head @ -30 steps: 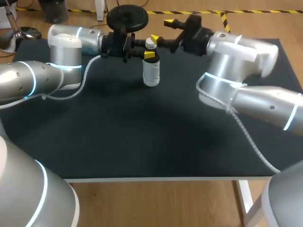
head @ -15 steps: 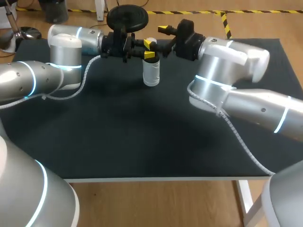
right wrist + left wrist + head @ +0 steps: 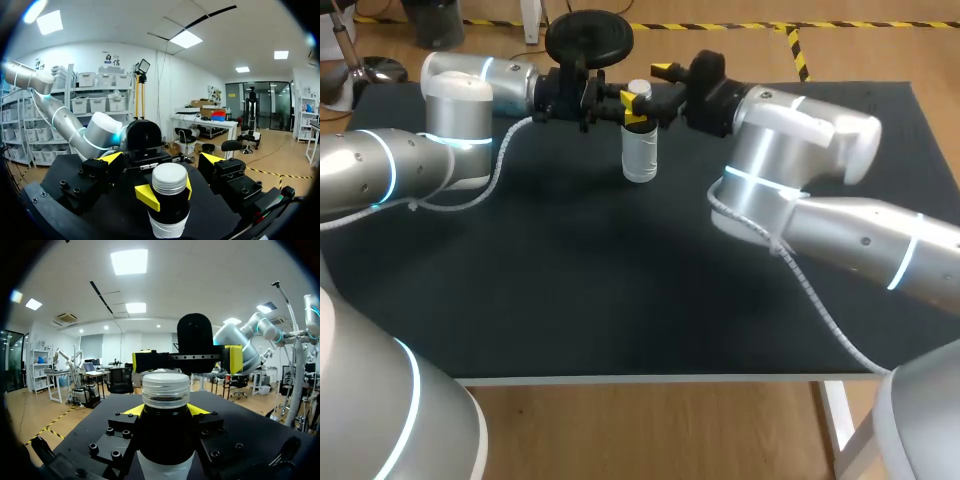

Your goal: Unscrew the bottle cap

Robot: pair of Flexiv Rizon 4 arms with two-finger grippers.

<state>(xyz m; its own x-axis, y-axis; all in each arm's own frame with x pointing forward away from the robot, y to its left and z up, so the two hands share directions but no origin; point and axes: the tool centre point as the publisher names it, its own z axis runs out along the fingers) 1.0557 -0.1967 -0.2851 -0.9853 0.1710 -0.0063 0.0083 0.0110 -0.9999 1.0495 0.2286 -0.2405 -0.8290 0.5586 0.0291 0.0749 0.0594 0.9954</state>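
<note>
The left gripper (image 3: pixel 631 108) is clamping the upright white plastic bottle (image 3: pixel 640 155) at the far side of the black table (image 3: pixel 620 280), while the right gripper (image 3: pixel 161 159), spread apart, is straddling the translucent ribbed cap (image 3: pixel 170 180), probably needing next to close and twist.

We are running two arms built of silver-grey cylindrical links, the left arm (image 3: pixel 375 175) and the right arm (image 3: pixel 850 225). Each is carrying bulky white joint housings, and a thin cyan light ring (image 3: pixel 392 170) is glowing around the links. A pale coiled cable (image 3: pixel 500 165) is trailing along each arm's outside. The left gripper (image 3: pixel 165 410) and the right gripper (image 3: pixel 162 159) are showing matte black bodies, round black screws (image 3: pixel 114 454) sitting in the finger blocks, and bright yellow tips.
</note>
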